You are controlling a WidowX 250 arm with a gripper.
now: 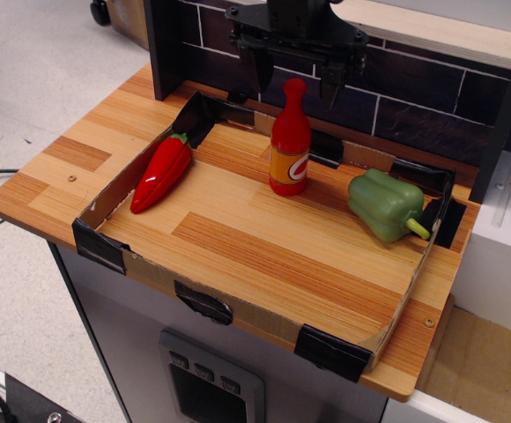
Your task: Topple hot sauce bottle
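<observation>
The hot sauce bottle (290, 141) stands upright in the far middle of the shallow cardboard tray (194, 302). It is glossy red with a round red cap and an orange label. My black gripper (297, 81) hangs open just behind and above the bottle. Its two fingers point down on either side of the cap and are apart from it. It holds nothing.
A red chili pepper (160, 172) with a green stem lies at the tray's left. A green bell pepper (386, 205) lies at the right. A dark brick wall (414, 97) stands behind the tray. A white block (507, 238) is at the far right.
</observation>
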